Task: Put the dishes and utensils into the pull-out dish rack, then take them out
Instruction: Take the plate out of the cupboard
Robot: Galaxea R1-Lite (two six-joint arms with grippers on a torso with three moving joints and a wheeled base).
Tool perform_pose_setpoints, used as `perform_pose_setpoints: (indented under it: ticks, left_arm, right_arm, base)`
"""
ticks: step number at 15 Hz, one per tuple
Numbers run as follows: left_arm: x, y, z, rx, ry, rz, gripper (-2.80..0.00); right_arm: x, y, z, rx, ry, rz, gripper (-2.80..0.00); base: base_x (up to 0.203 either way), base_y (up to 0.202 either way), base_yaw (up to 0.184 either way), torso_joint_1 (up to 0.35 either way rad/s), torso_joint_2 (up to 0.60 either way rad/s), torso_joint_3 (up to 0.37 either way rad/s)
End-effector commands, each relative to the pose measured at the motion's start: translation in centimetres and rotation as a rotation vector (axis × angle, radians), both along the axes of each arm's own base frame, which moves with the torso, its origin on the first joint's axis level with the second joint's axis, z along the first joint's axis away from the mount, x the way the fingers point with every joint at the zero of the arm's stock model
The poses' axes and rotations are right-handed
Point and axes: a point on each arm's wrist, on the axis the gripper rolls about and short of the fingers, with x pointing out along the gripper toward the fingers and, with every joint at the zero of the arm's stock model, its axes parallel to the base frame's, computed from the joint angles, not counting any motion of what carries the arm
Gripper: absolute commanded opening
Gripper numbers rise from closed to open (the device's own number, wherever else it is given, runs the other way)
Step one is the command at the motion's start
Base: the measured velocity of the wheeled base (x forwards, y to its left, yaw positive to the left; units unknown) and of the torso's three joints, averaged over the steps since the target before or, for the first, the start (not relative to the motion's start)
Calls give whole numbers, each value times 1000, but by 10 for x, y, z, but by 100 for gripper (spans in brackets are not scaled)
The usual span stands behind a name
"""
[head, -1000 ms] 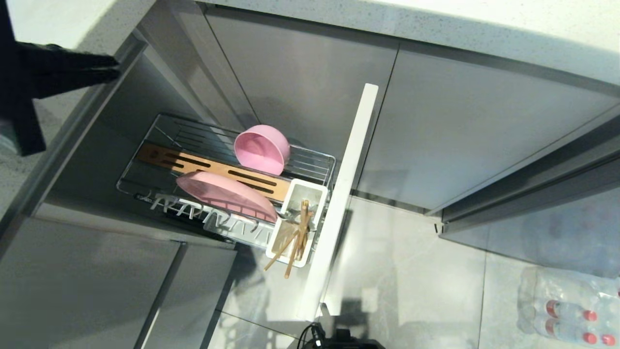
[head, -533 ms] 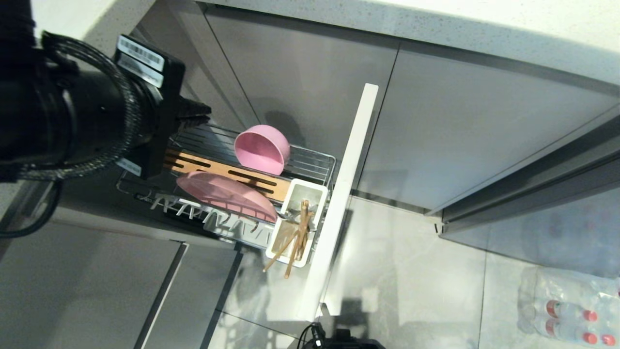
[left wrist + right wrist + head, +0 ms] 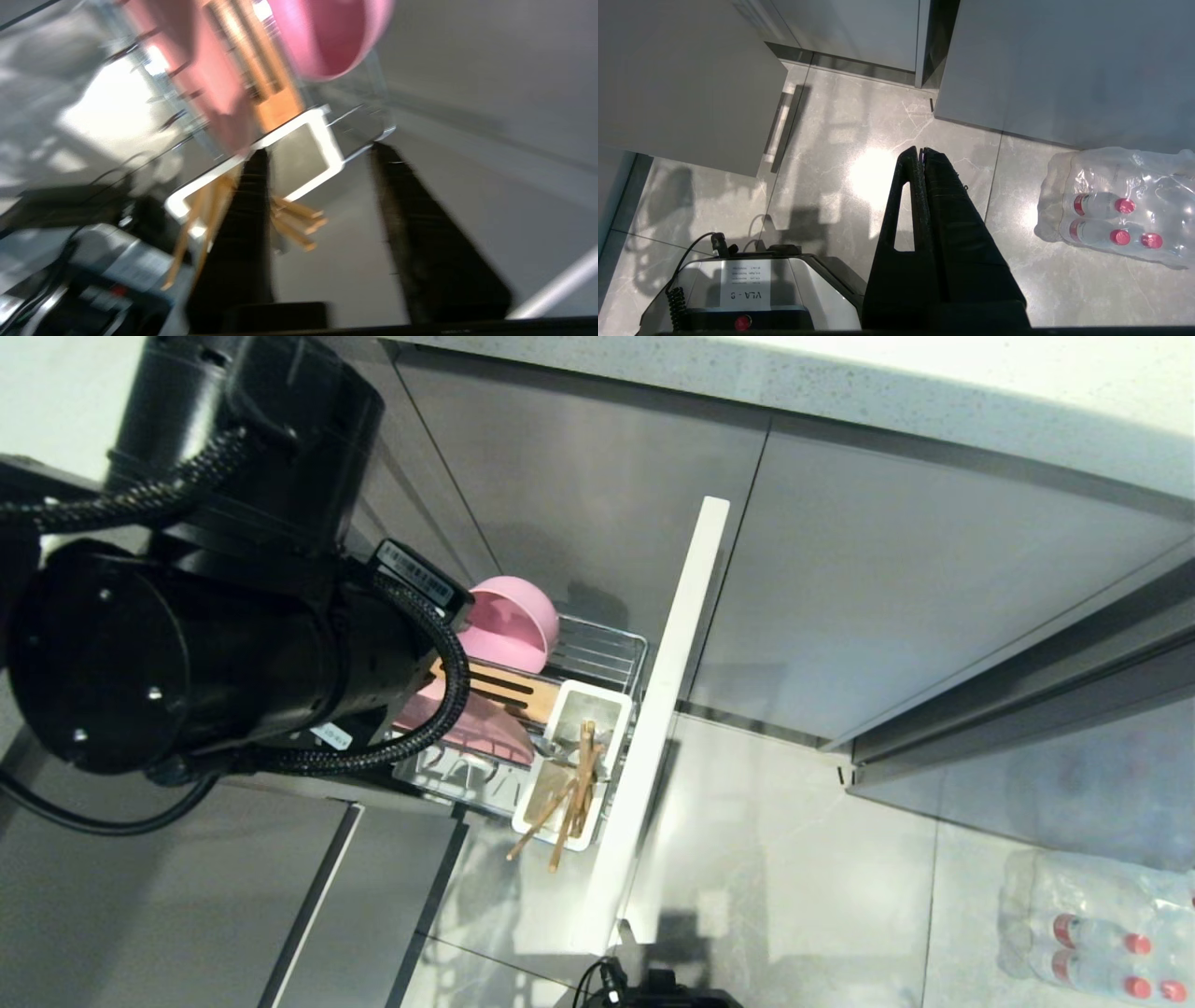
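Swinging now in over the chrome wire pull-out dish rack (image 3: 597, 658), left pincer (image 3: 317, 154) parting to a moderate gap and empty, nearing the white utensil cup (image 3: 569, 761) holding thin wooden chopsticks (image 3: 569, 807), probably beginning unloading.

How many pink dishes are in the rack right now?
2. The bowl sits on the wire at the rack's back; the plate stands in the pronged tray, half hidden by the left arm. More could be behind it.
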Motion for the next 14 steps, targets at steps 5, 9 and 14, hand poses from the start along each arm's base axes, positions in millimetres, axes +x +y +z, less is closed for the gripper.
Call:
perform_pose_setpoints:
  ticks: [5, 9, 14]
  left_arm:
    - [11, -7, -20, 18, 71, 63, 0]
    - [28, -3, -29, 33, 95, 123, 0]
    - [48, 0, -41, 50, 120, 183, 0]
  right_arm:
    - [0, 0, 0, 0, -1, 1, -280]
    - [0, 0, 0, 0, 0, -1, -280]
    - [0, 0, 0, 0, 0, 0, -280]
  base:
    - [0, 0, 0, 0, 0, 0]
    - [0, 0, 0, 0, 0, 0]
    - [0, 0, 0, 0, 0, 0]
